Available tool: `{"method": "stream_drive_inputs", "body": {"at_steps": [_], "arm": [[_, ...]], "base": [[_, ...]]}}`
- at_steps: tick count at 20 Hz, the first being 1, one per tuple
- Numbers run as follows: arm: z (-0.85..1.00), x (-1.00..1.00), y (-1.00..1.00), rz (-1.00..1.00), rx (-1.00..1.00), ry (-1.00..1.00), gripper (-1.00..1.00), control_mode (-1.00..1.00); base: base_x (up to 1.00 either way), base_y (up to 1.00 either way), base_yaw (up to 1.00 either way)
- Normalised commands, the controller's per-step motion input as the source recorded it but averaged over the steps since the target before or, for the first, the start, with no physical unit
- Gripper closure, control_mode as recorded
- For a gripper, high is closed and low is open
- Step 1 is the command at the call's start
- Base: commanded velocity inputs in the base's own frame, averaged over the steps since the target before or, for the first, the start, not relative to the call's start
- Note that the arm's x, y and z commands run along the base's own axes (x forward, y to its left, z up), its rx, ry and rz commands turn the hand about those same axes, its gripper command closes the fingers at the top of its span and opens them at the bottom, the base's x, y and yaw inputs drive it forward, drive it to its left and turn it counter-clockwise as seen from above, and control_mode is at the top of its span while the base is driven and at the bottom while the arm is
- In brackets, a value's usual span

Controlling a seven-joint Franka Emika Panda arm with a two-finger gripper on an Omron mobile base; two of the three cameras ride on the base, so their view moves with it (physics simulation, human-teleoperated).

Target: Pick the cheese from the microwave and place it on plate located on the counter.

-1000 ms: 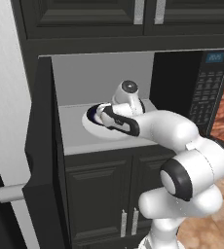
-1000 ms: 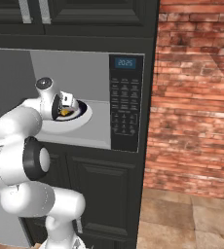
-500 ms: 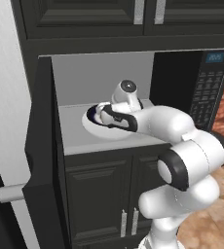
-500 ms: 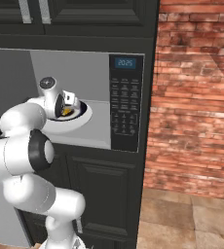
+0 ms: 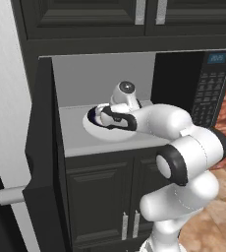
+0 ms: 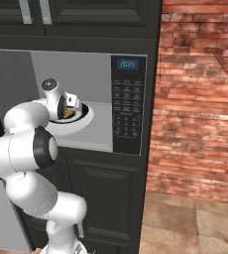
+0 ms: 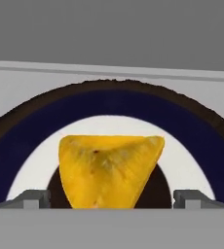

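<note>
brick wall (image 6: pixel 200 99), dark cabinets (image 5: pixel 105 197)

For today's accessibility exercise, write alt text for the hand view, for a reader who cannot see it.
A yellow-orange cheese wedge lies close ahead on a white dish with a dark navy ring and dark centre. The two fingertips of the gripper stand apart, one on each side of the cheese. Behind the dish is the microwave, its inside light grey.

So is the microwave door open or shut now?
Open. The door is swung out to the left, and the arm reaches inside the microwave to the dish.
</note>
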Motion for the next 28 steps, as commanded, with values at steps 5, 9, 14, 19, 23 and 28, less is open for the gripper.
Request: {"method": "stream_drive_inputs", "body": {"at_steps": [5,9,14,19,23,28], "arm": [[-0.13,0.07,0.11,0.00,0.00,0.00,-1.00,-1.00],[0.00,0.17,0.06,0.00,0.00,0.00,-1.00,-1.00],[0.00,0.16,0.03,0.00,0.00,0.00,1.00,-1.00],[0.00,0.12,0.00,0.00,0.00,0.00,1.00,-1.00],[0.00,0.03,0.00,0.00,0.00,0.00,1.00,-1.00],[0.14,-0.39,-0.21,-0.01,0.00,0.00,1.00,-1.00]], "base": [[0.00,0.00,0.00],[0.00,0.00,0.00],[0.00,0.00,0.00],[0.00,0.00,0.00],[0.00,0.00,0.00],[0.00,0.00,0.00]]}}
